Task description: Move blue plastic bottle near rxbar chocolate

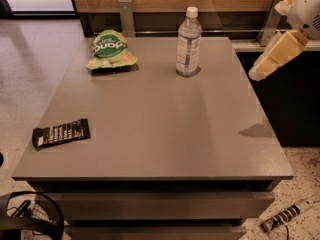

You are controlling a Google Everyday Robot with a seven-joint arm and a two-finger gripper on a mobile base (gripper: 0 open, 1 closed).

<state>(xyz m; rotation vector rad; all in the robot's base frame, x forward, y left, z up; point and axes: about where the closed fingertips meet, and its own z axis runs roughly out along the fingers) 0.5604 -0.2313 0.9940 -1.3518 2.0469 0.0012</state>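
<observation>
The blue plastic bottle (188, 43) stands upright at the back of the grey table (165, 129), right of centre, with a white cap and pale label. The rxbar chocolate (61, 133), a flat dark wrapper with white lettering, lies near the table's front left edge, far from the bottle. My gripper (257, 74) is the cream tip of the white arm coming in from the upper right. It hangs in the air just past the table's right edge, to the right of the bottle and apart from it. It holds nothing that I can see.
A green snack bag (111, 49) lies at the back left of the table. A wood-panelled wall with metal posts (126, 17) runs behind. A dark cabinet (295, 104) stands at the right. A ribbed tool (285, 216) and a black wire object (27, 219) lie on the floor.
</observation>
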